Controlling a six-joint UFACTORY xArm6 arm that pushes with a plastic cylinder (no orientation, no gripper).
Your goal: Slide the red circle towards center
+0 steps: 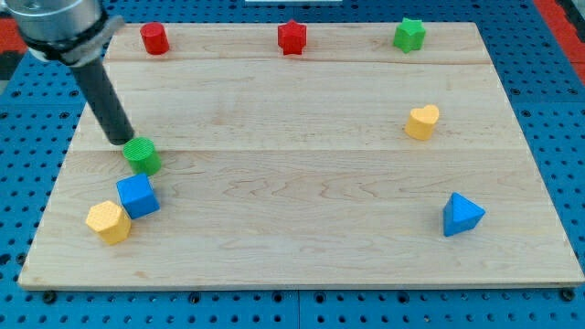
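Observation:
The red circle (154,38) is a short red cylinder at the board's top left corner. My tip (122,141) is the lower end of the dark rod, at the view's left, well below the red circle. It stands just left of and touching or nearly touching a green cylinder (143,155). A red star (292,37) sits at the top middle.
A blue cube (137,196) and a yellow hexagon block (109,222) lie at the lower left. A green star (409,35) is at the top right, a yellow heart (421,122) at the right, a blue triangle (462,215) at the lower right. The wooden board (302,183) rests on a blue pegboard.

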